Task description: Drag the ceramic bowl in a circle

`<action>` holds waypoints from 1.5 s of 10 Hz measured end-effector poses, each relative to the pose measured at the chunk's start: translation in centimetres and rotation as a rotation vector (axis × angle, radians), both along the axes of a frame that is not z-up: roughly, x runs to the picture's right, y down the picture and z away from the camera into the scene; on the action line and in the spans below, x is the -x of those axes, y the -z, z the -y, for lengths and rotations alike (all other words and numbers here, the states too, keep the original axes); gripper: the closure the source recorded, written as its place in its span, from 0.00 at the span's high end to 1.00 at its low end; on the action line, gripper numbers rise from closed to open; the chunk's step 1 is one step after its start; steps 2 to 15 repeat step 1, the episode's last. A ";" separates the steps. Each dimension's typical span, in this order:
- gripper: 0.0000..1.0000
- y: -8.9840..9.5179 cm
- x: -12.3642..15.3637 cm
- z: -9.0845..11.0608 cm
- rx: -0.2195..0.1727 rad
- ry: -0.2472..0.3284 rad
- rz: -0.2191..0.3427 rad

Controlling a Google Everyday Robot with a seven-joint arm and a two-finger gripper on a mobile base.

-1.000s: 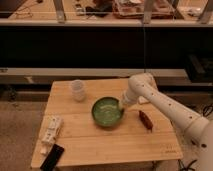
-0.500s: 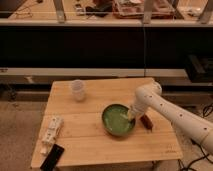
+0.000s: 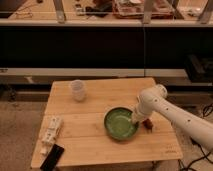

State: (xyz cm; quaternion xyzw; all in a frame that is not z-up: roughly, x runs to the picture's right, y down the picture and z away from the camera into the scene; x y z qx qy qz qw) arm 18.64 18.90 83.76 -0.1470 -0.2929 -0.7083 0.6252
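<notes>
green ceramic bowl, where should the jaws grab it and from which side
Probably the thin rim of the shallow glossy green ceramic bowl, from above, one jaw inside and one outside; the bowl is too wide to span. The right edge suits best: the gripper already sits there, and that side avoids the translucent whitish cup on the wooden table.

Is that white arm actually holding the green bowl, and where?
The gripper sits at the right rim of the ceramic bowl, apparently in contact there. Whether it grips the rim or only presses on it cannot be told.
</notes>
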 end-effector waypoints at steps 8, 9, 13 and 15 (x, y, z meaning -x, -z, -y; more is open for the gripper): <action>0.00 1.0 0.4 -0.7 0.005 0.015 0.032; 0.00 1.0 0.4 -0.7 0.005 0.015 0.032; 0.00 1.0 0.4 -0.7 0.005 0.015 0.032; 0.00 1.0 0.4 -0.7 0.005 0.015 0.032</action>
